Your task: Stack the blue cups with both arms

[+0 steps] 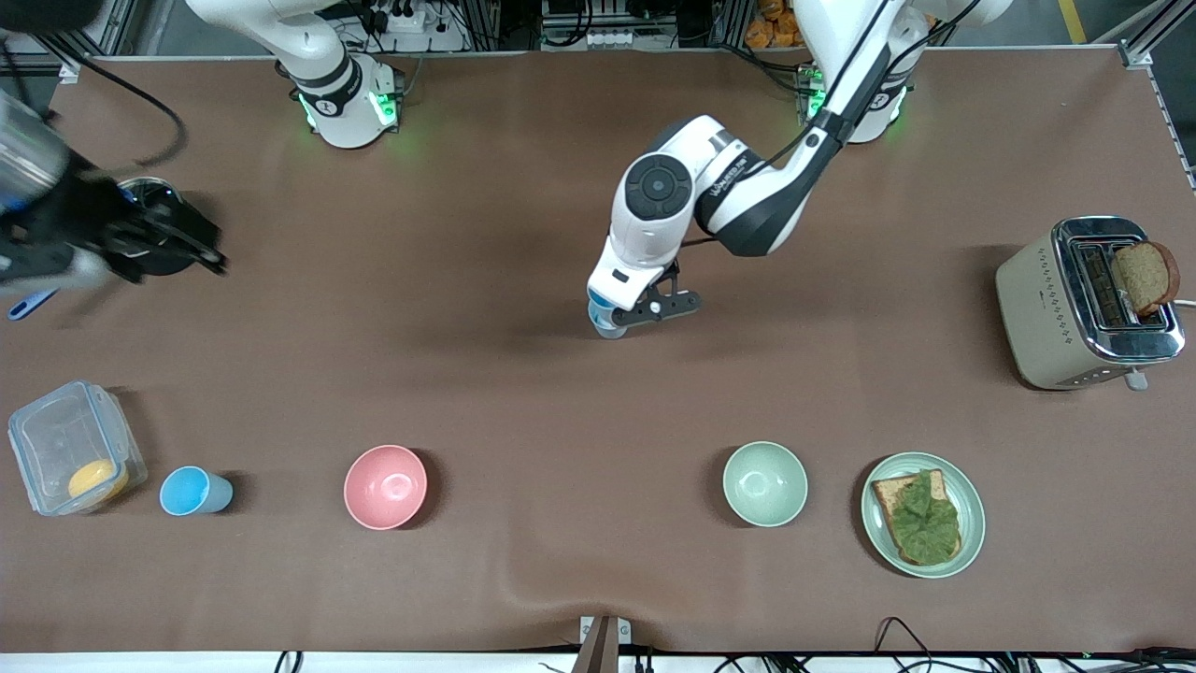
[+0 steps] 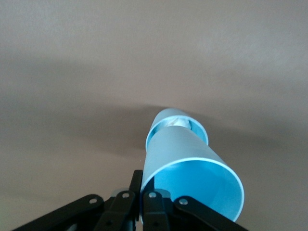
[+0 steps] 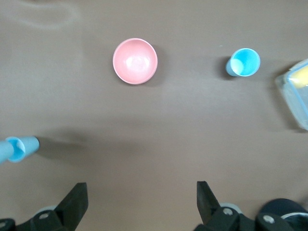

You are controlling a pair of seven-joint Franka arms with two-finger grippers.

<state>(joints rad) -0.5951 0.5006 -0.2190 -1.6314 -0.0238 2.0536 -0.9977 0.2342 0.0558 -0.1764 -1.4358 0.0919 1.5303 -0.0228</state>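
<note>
The blue cups look like thin plastic tumblers — light, fairly stiff, smooth-walled and probably a little slippery, so a pinch across the rim wall, one finger inside and one outside, seems the surest hold; a squeeze across the whole body might flex or pop a cup loose. None looks fragile, though an empty one would tip at a slight knock.

The left gripper (image 1: 624,316) is over the middle of the table (image 1: 523,374), its jaws clenched on the rim of the held cup (image 2: 192,180). In the left wrist view that cup juts out past the fingers, mouth toward the camera, with its narrow base pointing down into the cup below it (image 2: 180,126), which stands on the brown cloth directly beneath. Whether the two already touch or nest cannot be told; they line up closely.

A third, lone cup (image 1: 194,491) stands upright near the front camera toward the right arm's end of the table, between the clear plastic container (image 1: 73,447) and the pink bowl (image 1: 385,486), just beside the container and apart from the bowl. Its open mouth faces up, so the rim is free to take hold of from above.

The right gripper (image 1: 173,241) hangs high over the right arm's end of the table, jaws spread wide and empty. In its wrist view the lone cup lies well out from between the fingers (image 3: 74,204), not beneath them — by this judgement the arm has to travel over it before any grasp.
</note>
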